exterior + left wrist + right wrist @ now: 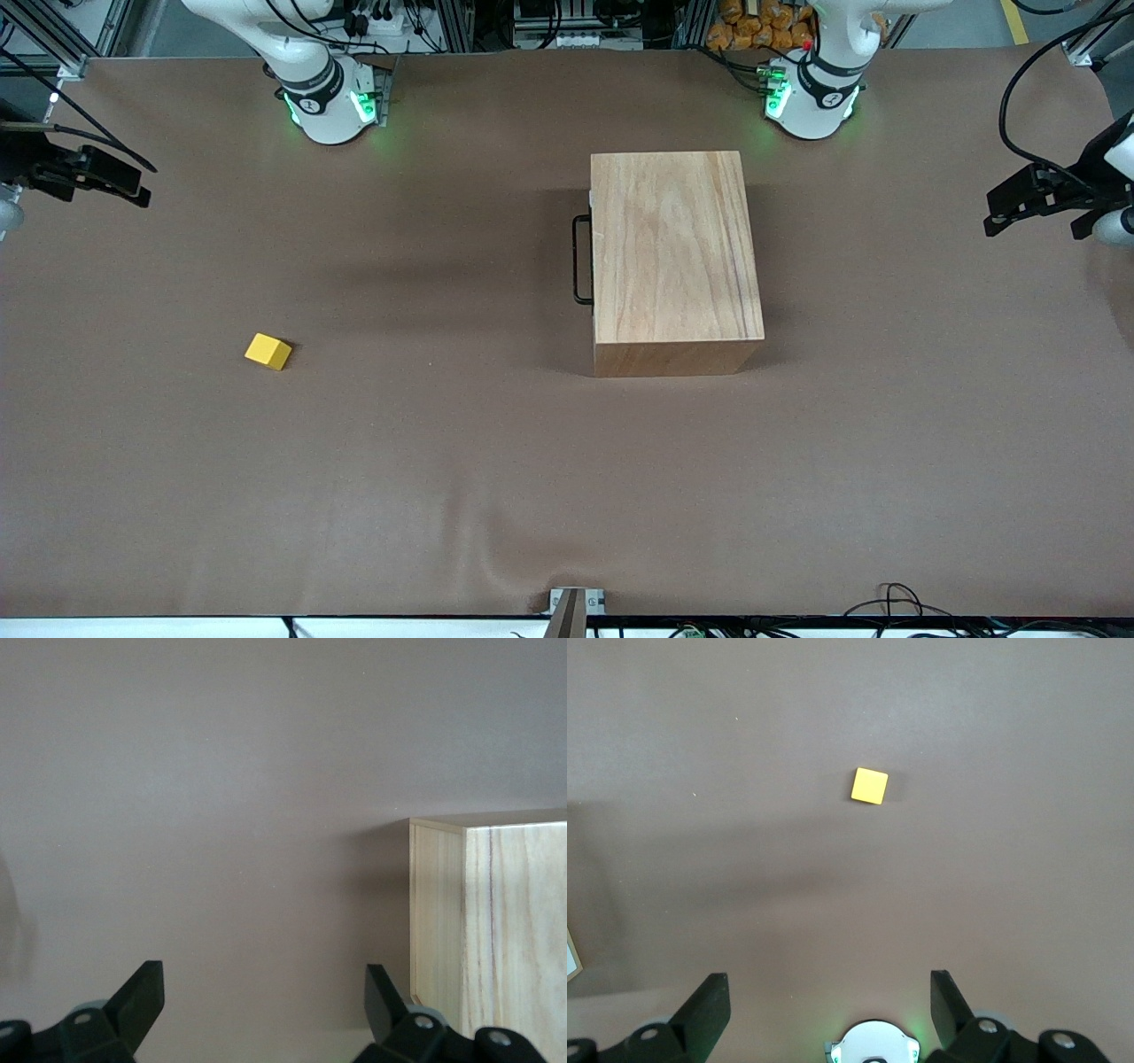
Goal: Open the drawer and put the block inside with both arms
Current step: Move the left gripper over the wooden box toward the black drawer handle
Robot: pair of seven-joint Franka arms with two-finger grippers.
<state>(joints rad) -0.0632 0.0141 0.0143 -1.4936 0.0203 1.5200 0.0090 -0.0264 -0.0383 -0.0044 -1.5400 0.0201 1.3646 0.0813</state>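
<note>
Since the drawer (pixel 592 248) is shut flush in its wooden box (pixel 675 257), everything coming turns on the thin black handle (pixel 580 260) and which way it faces: it sits on the box side turned toward the right arm's end of the desk (pixel 496 478), with its long axis running from the robots' bases toward the front camera. A pull would therefore have to go straight along the desk toward the right arm's end.

Neither arm is close. The left gripper (pixel 1019 208) hangs over the desk's edge at the left arm's end, well apart from the box, its jaws spread wide and holding nothing; its wrist view shows only a plain corner of the box (pixel 487 930), not the handle. The right gripper (pixel 115 182) hangs over the edge at the right arm's end, jaws also wide apart and empty.

The block (pixel 267 351) lies on bare desk toward the right arm's end, nearer the front camera than the box's handle and well apart from it. It shows squarely in the right wrist view (pixel 870 786), so the right arm looks better placed for it. That would leave the handle to the left arm, which must reach past the box to get at it.
</note>
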